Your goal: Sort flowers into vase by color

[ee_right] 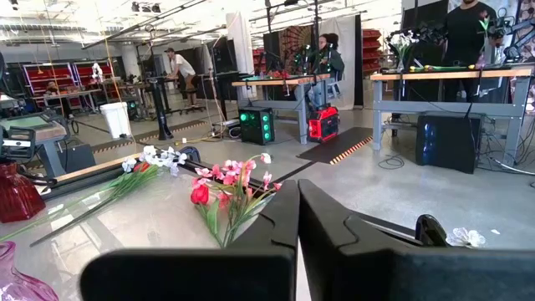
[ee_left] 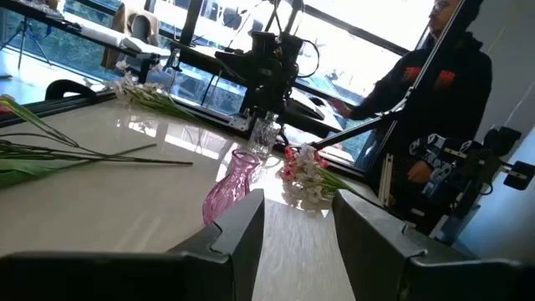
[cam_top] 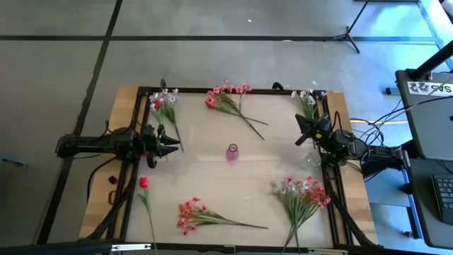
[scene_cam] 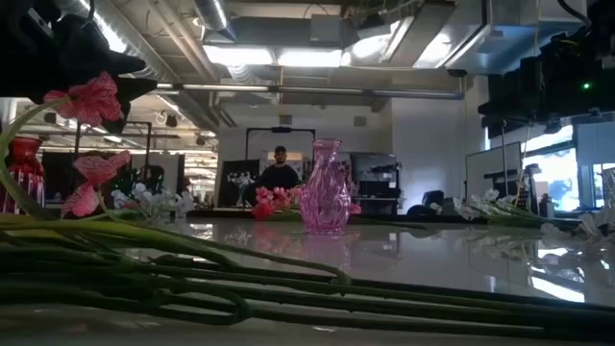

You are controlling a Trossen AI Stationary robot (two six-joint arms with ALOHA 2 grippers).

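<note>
A pink glass vase (cam_top: 232,151) (scene_cam: 324,187) (ee_left: 230,186) stands upright mid-table. The flowers lie flat in bunches: white with some red at the far left (cam_top: 164,103), pink and red at the far middle (cam_top: 228,95) (ee_right: 226,188), white at the far right (cam_top: 308,99), one red bud near left (cam_top: 144,183), pink near middle (cam_top: 190,214), mixed white and pink near right (cam_top: 301,193). My left gripper (cam_top: 173,147) (ee_left: 297,226) hovers open at the table's left side, pointing at the vase. My right gripper (cam_top: 301,134) (ee_right: 298,205) is shut above the table's right side, holding nothing.
A clear glass vase (cam_top: 309,161) (ee_left: 263,134) stands by the right arm. A red vase (scene_cam: 24,168) (ee_right: 12,192) stands at the left. A dark frame (cam_top: 233,90) runs round the table. People stand in the room beyond it.
</note>
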